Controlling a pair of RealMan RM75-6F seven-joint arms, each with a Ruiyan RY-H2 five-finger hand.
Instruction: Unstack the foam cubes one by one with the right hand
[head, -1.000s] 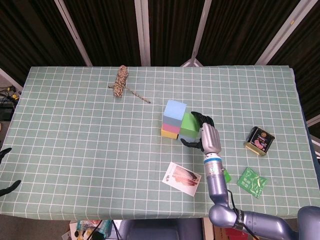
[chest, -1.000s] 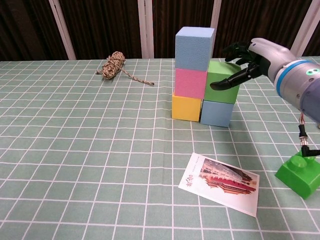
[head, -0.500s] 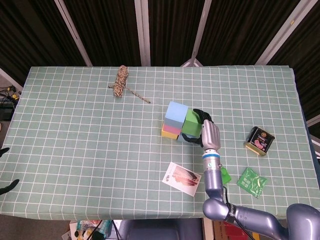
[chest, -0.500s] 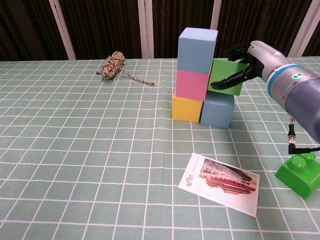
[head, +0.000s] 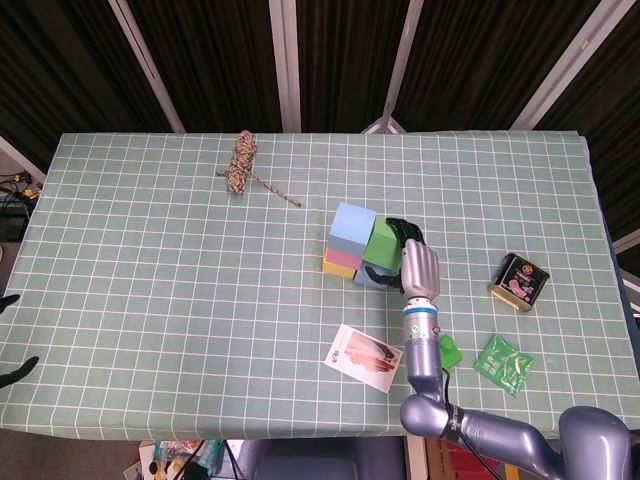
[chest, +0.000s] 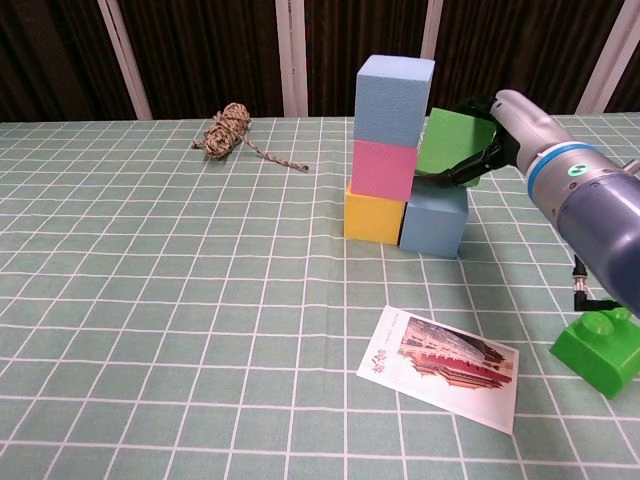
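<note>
lab test bench: grid-patterned tablecloth (head: 150, 270), dark curtains (head: 210, 60), metal frame poles (head: 285, 60)

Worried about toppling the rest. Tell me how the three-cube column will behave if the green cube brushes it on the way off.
The column, topped by the light blue cube, is tall and narrow, so likely tippy. Being foam, it is probably light and easily nudged. The tilted green cube in the right hand sits against it, so contact seems likely.
</note>
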